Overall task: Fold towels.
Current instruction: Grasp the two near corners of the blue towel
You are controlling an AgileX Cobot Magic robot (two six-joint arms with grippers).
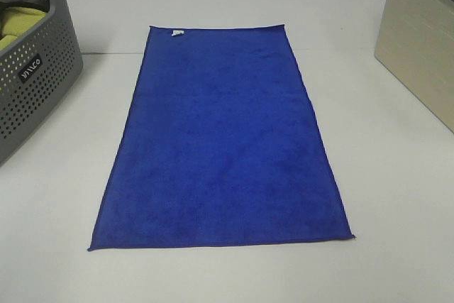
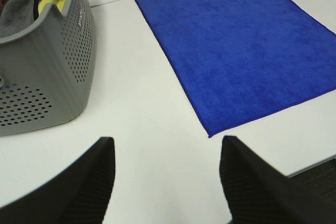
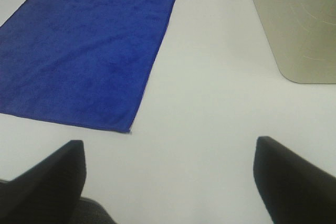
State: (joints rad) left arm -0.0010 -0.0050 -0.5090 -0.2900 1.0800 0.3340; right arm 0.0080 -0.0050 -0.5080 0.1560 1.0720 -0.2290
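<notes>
A royal-blue towel (image 1: 223,136) lies flat and unfolded in the middle of the white table, long side running away from me, with a small white tag (image 1: 176,32) at its far left corner. It also shows in the left wrist view (image 2: 236,40) and the right wrist view (image 3: 84,40). My left gripper (image 2: 165,174) is open and empty, held above bare table short of the towel's near left corner. My right gripper (image 3: 168,171) is open and empty, above bare table short of the towel's near right corner. Neither arm shows in the exterior high view.
A grey perforated basket (image 1: 32,76) holding a yellow-green cloth (image 1: 18,23) stands at the left, also in the left wrist view (image 2: 47,66). A beige box (image 1: 418,40) stands at the right, also in the right wrist view (image 3: 296,24). The table's front edge (image 2: 315,163) is near.
</notes>
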